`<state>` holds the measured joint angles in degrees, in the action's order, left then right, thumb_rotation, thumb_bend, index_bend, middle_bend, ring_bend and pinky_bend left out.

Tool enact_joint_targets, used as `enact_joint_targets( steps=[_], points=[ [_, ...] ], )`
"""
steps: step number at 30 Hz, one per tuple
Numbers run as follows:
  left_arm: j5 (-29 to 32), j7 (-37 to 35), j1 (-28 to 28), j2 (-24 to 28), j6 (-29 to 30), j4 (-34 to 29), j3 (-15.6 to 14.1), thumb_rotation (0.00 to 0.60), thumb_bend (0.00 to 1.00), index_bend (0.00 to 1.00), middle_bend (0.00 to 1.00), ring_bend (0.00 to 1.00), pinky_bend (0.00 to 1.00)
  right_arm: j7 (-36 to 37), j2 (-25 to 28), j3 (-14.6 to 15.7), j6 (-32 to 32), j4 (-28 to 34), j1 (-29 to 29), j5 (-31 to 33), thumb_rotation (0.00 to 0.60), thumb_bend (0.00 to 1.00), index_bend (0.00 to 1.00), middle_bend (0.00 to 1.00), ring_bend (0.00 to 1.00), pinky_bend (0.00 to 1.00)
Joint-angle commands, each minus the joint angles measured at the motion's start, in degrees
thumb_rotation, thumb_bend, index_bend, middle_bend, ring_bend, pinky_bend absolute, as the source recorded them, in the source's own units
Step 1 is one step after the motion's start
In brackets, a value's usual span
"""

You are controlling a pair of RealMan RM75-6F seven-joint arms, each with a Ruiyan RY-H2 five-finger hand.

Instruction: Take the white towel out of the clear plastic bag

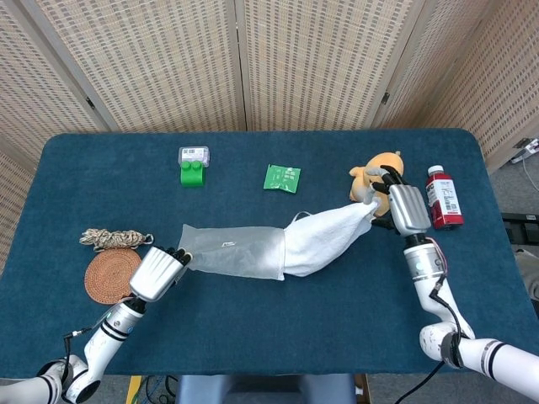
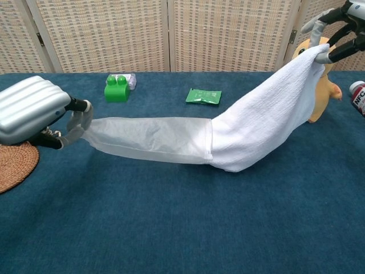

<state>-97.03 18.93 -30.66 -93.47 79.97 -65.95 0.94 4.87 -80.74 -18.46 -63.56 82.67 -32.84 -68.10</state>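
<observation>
2 hands pulling apart, towel most of the way out of its bag

The left hand pinches the closed end of the clear plastic bag at 8 o'clock to anchor it, while the right hand at 3 o'clock grips a corner of the white towel, lifted so the cloth slides free; only its tail looks sheathed, beside the plush toy.

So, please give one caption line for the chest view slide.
Left hand holds the clear plastic bag; right hand pulls the white towel mostly out.
</observation>
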Motion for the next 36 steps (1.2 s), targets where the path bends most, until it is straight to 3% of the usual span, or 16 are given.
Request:
enact_joint_targets(
  steps=[1, 13, 29, 32, 34, 36],
  points=[
    [0.23, -0.09, 0.25, 0.48, 0.15, 0.10, 0.14, 0.600, 0.45, 0.58, 0.63, 0.76, 0.93, -0.09, -0.49, -0.31, 0.40, -0.34, -0.67, 0.17, 0.600, 0.58, 0.73, 0.23, 0.10, 0.33],
    [2.15, -1.35, 1.81, 1.53, 0.62, 1.24, 0.87, 0.600, 0.45, 0.58, 0.62, 0.75, 0.93, -1.46, -0.67, -2.08, 0.47, 0.61, -2.94, 0.72, 0.600, 0.58, 0.73, 0.24, 0.10, 0.33],
    [3.74, -1.17, 1.82, 2.98, 0.62, 0.70, 2.85, 0.600, 0.44, 0.55, 0.59, 0.73, 0.92, -0.92, -1.78, -0.40, 1.07, -0.87, -2.84, 1.04, 0.600, 0.58, 0.73, 0.24, 0.10, 0.33],
    [3.99, -0.40, 1.68, 3.86, -0.79, -1.14, 2.44, 0.600, 0.43, 0.54, 0.53, 0.68, 0.91, -0.97, -1.81, 0.00, 1.18, -0.90, -2.83, 0.72, 0.600, 0.58, 0.73, 0.24, 0.10, 0.33],
    [4.12, 0.19, 1.62, 4.55, -1.57, -2.75, 2.20, 0.600, 0.37, 0.52, 0.41, 0.57, 0.86, -0.99, -1.91, 0.19, 1.15, -1.02, -2.83, 0.54, 0.600, 0.56, 0.73, 0.24, 0.10, 0.33],
    [4.21, 0.28, 1.61, 4.93, -2.05, -3.81, 2.04, 0.600, 0.23, 0.51, 0.29, 0.44, 0.77, -0.91, -2.12, 0.26, 0.99, -1.18, -2.81, 0.44, 0.600, 0.49, 0.70, 0.24, 0.10, 0.33]
  ],
)
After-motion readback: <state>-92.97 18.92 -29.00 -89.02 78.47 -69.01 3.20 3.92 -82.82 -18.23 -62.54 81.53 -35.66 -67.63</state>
